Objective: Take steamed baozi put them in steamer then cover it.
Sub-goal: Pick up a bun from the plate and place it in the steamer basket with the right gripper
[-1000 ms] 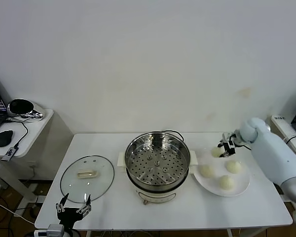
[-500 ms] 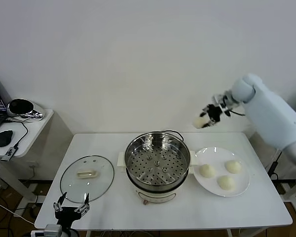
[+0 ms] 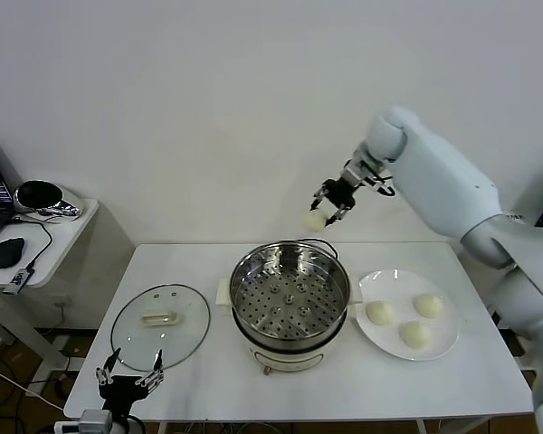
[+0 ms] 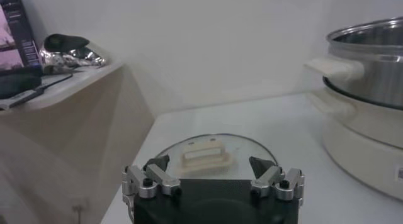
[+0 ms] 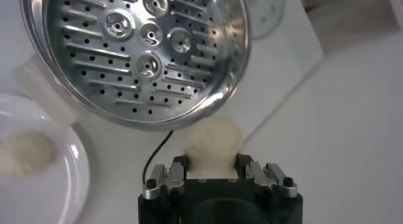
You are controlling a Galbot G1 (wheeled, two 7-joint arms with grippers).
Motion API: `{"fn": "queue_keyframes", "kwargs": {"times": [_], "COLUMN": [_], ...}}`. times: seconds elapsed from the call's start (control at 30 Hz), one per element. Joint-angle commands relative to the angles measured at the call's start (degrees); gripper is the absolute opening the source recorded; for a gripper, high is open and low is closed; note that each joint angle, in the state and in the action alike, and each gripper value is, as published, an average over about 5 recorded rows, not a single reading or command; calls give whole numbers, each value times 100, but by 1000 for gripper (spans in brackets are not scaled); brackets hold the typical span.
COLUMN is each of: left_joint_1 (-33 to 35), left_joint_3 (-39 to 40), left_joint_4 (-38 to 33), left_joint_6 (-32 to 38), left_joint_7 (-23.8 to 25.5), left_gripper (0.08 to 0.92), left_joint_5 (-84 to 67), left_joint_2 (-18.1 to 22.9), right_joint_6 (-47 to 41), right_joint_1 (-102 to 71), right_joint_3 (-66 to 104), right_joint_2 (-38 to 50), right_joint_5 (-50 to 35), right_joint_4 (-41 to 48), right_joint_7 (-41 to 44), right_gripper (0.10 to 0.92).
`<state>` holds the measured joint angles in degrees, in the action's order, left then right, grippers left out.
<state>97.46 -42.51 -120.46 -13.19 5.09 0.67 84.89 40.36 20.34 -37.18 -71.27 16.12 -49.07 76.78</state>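
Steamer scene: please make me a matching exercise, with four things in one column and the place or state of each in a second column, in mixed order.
Things:
1. right hand
2. left hand
3. cover
4. steamer

States:
a. lies flat on the table
b. empty, no bun inside
c. open, low at the table's near edge
d. holds a baozi above the steamer's far rim

Pairs: 1-d, 2-c, 3-a, 4-b

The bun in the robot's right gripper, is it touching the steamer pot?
Apart. The head view shows the bun held in the right gripper, up in the air above the steamer's far rim.
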Motion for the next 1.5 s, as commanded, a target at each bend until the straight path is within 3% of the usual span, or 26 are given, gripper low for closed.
{"fn": "queue_keyframes", "kwargs": {"times": [0.03, 0.5, 0.87, 1.13, 1.5], "left_joint_1": [24, 43, -10, -10, -32], "left_joint_3": [-2, 26, -8, 1, 27], "left_joint_4": [-19, -7, 68, 104, 149], "left_joint_6": [2, 0, 3, 6, 15], "left_joint_7": [-7, -16, -18, -20, -24], "left_gripper": [823, 823, 823, 823, 823], "left_joint_5": [15, 81, 45, 38, 37], "left_joint_2": [9, 37, 51, 65, 94], "right_joint_6": [719, 716, 715, 717, 716], "right_joint_1": [112, -181, -533, -727, -811], "right_joint_3": [-337, -631, -585, -452, -472], "right_joint_2": [-301, -232, -409, -434, -455], "right_joint_5": [414, 388, 561, 1176, 1220], "right_joint_4": [-290, -764, -588, -507, -409], "right_joint_7": [-90, -75, -94, -349, -355], "right_gripper": [485, 484, 484, 484, 484]}}
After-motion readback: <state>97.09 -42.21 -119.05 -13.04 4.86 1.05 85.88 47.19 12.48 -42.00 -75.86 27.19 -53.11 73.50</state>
